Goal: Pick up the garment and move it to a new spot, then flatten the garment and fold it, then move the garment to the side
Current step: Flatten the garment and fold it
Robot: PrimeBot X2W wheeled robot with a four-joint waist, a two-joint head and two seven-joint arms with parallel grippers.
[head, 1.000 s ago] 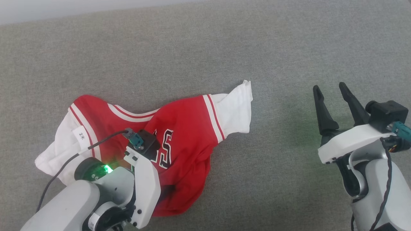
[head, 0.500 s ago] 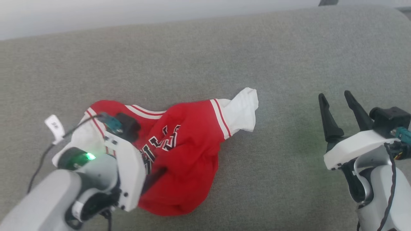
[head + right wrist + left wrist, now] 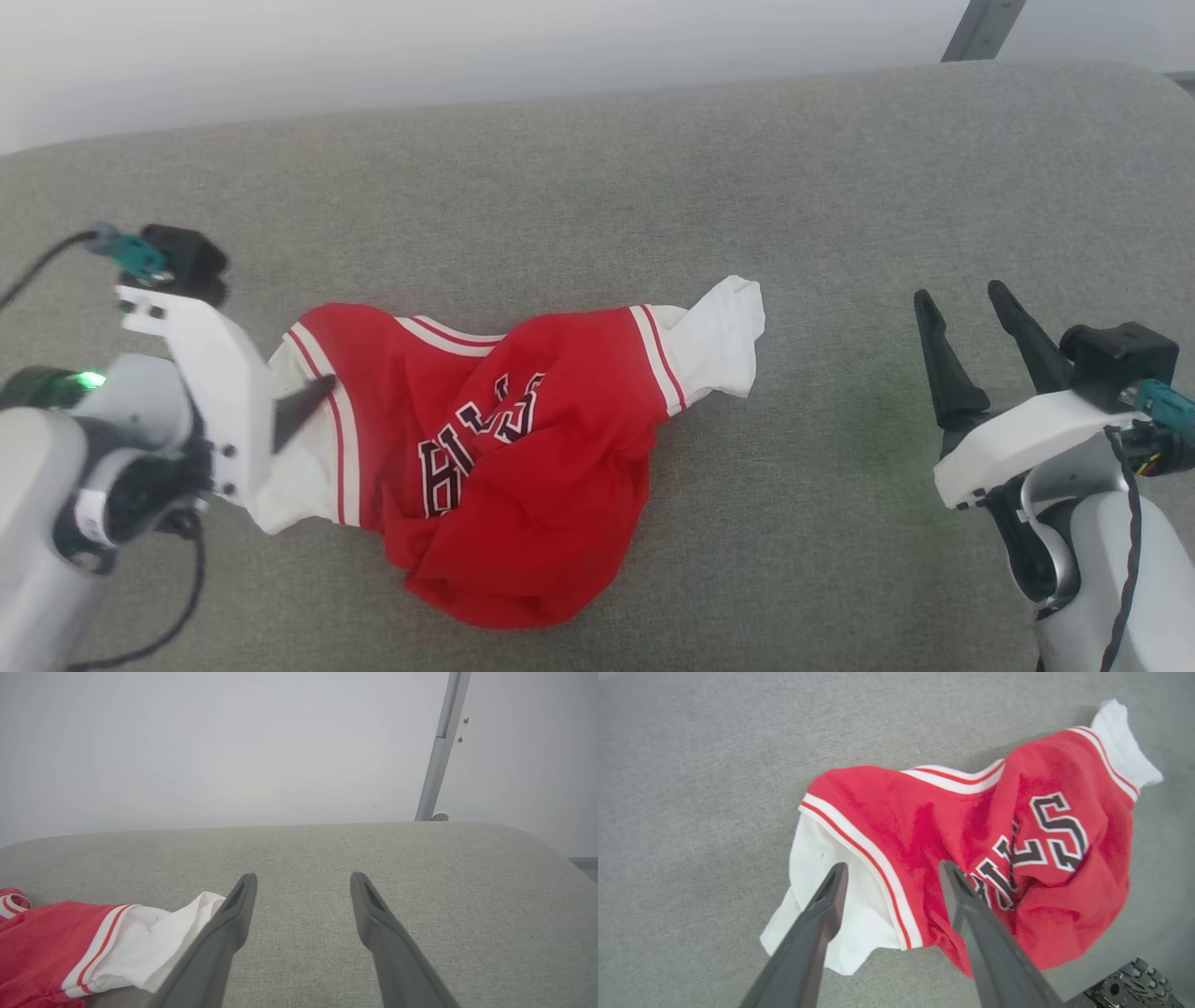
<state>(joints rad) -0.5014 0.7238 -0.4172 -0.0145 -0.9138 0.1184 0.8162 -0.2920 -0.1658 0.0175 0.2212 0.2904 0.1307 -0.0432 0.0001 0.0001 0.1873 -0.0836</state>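
Note:
The red garment (image 3: 523, 448) lies crumpled on the grey padded surface (image 3: 597, 187), white sleeves at both ends and dark lettering facing up. My left gripper (image 3: 313, 397) hovers over its left end. In the left wrist view the left gripper (image 3: 889, 872) is open, its fingers straddling the striped seam between white sleeve and red body of the garment (image 3: 971, 826). My right gripper (image 3: 962, 303) stands open well to the right of the shirt, holding nothing. In the right wrist view the right gripper (image 3: 301, 879) points over bare cushion, with the garment's white sleeve (image 3: 154, 938) at lower left.
The grey cushion's far edge meets a pale wall (image 3: 467, 47). A grey metal post (image 3: 437, 751) stands behind the right rear corner. The cushion rounds off at its right end (image 3: 551, 849). Bare fabric lies between the shirt and my right gripper.
My left arm has swung left, from over the red body to the white left sleeve. The garment has been dragged and reshaped, with more lettering showing. The head view has shifted; the right arm held still.

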